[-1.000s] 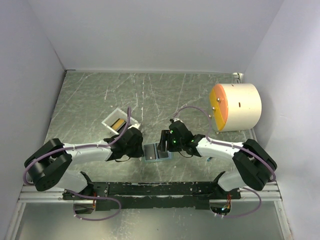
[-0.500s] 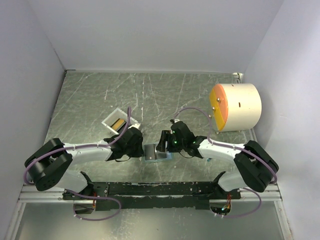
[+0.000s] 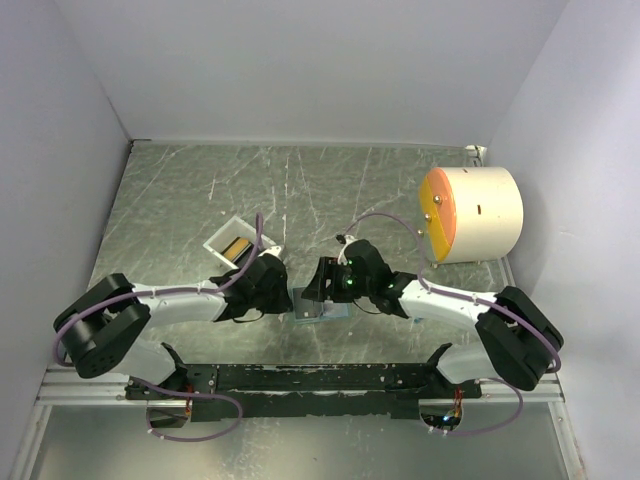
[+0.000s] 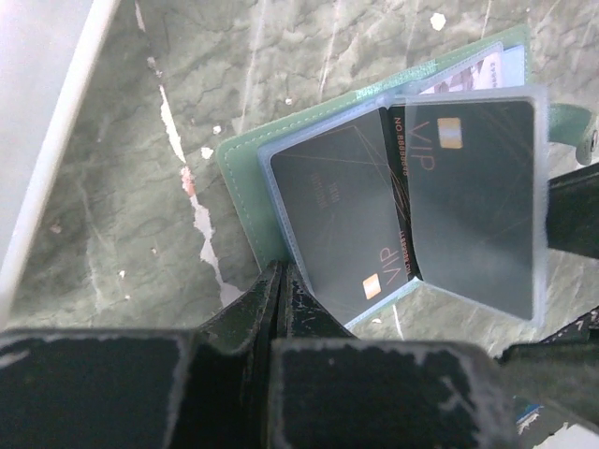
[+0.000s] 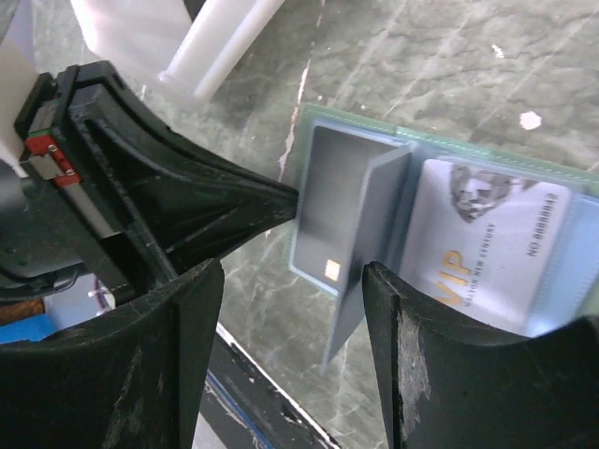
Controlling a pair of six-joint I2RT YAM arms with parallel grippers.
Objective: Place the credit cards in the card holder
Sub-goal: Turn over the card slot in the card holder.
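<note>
While left fingers (image 4: 255,318) press together, right fingers (image 5: 140,374) spread over one open card holder (image 4: 241,178).

Matt, stitched leather-look green on the card holder (image 4: 241,178), with clear glossy plastic sleeves (image 4: 473,201). The dark credit cards (image 4: 328,210) look smooth. The desk (image 4: 122,224) is marbled and slightly shiny.

The left arm (image 3: 175,300) and the right arm (image 3: 450,302) both stretch out low from their bases and bend inward, so their wrists nearly meet in the middle. The left gripper (image 3: 287,296) points right, its fingers (image 4: 267,299) pressed tight together into one narrow tip. Facing it, the right gripper (image 3: 318,287) tilts downward, its fingers (image 5: 178,327) spread wide apart.
</note>
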